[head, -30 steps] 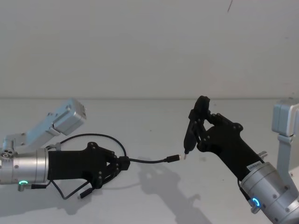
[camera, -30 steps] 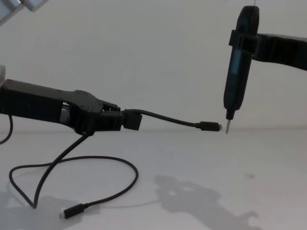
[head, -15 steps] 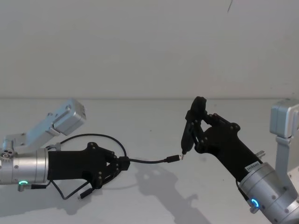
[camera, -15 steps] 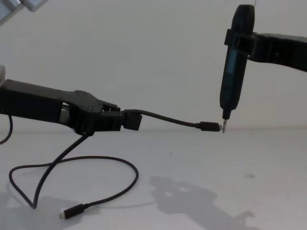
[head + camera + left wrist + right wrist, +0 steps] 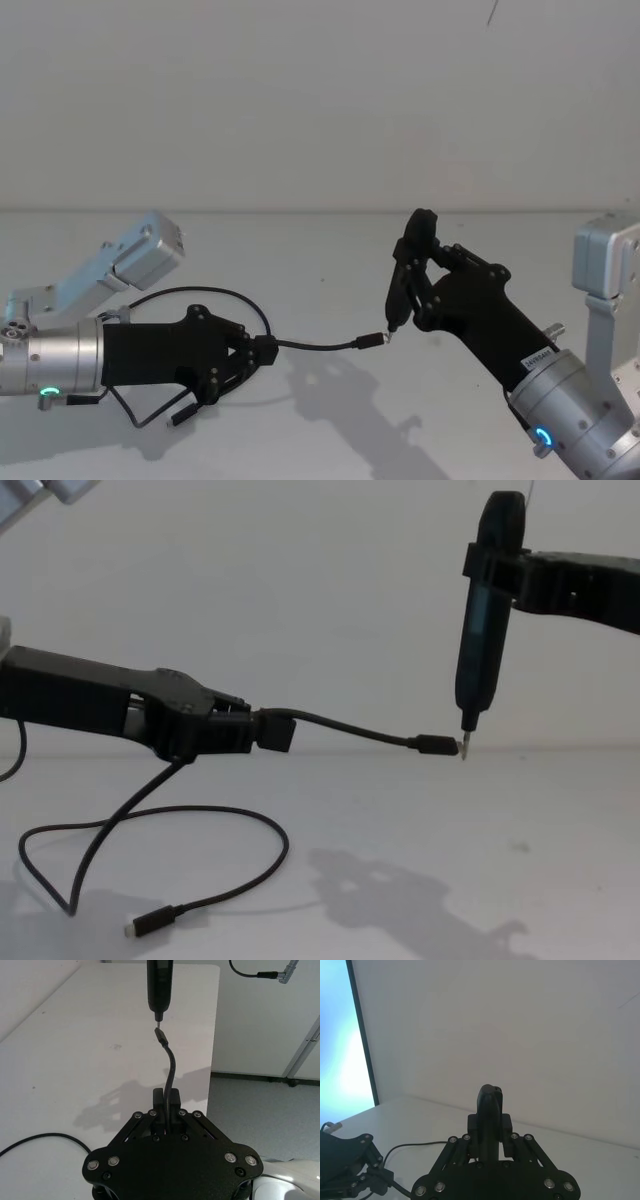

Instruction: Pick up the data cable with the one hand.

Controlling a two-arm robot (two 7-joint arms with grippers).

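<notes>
The data cable (image 5: 312, 346) is a thin black cord. My left gripper (image 5: 256, 351) is shut on it a short way from one plug, above the table. That plug (image 5: 436, 745) sticks out in the air toward the right. The rest of the data cable (image 5: 205, 812) loops down onto the table and ends in a second plug (image 5: 152, 920). My right gripper (image 5: 422, 262) is shut on an upright black pen-like tool (image 5: 482, 620). The tool's metal tip meets the raised plug (image 5: 160, 1036). The left wrist view shows the left gripper (image 5: 165, 1098) clamped on the data cable (image 5: 171, 1067).
The white table (image 5: 330, 250) runs back to a plain white wall. Its side edge (image 5: 215, 1035) drops to a grey floor in the left wrist view. Silver camera mounts stand above the left arm (image 5: 140, 252) and the right arm (image 5: 602, 262).
My right gripper has carried the pen-like tool slightly to the left, bringing its tip up to the raised plug. The left gripper and the cable have stayed still.
</notes>
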